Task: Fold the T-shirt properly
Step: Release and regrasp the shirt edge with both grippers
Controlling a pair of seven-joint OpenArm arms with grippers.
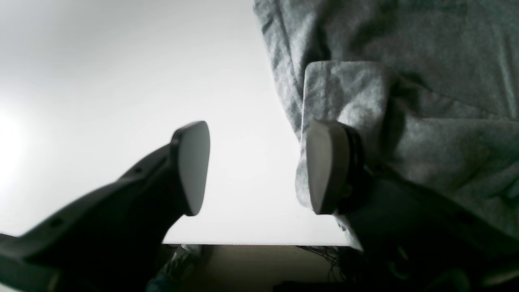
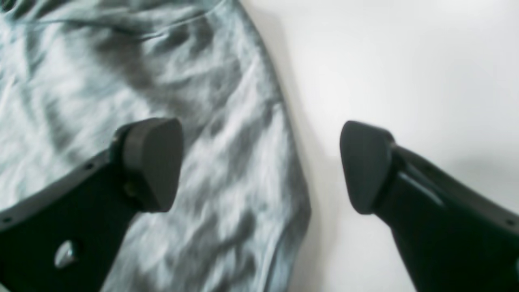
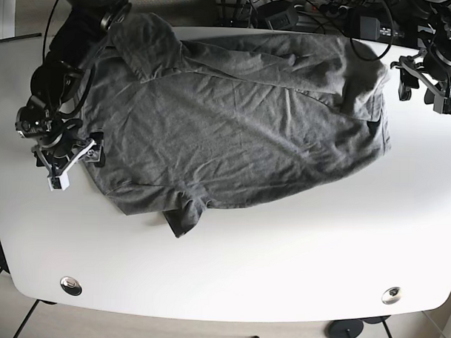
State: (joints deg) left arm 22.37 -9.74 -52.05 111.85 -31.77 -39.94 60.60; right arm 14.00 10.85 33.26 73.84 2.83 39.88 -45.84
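A grey T-shirt [image 3: 234, 125] lies spread and wrinkled across a white desk [image 3: 281, 267], one sleeve doubled over itself. The left hand [image 1: 255, 168] sits at the shirt's edge with its pads apart, one pad over the cloth, one over bare desk. The right hand [image 2: 259, 166] likewise straddles the opposite edge, pads apart, holding nothing. To fold well, each hand should probably pinch only the hem layer, lift together, and keep the fabric taut so the creases smooth out.
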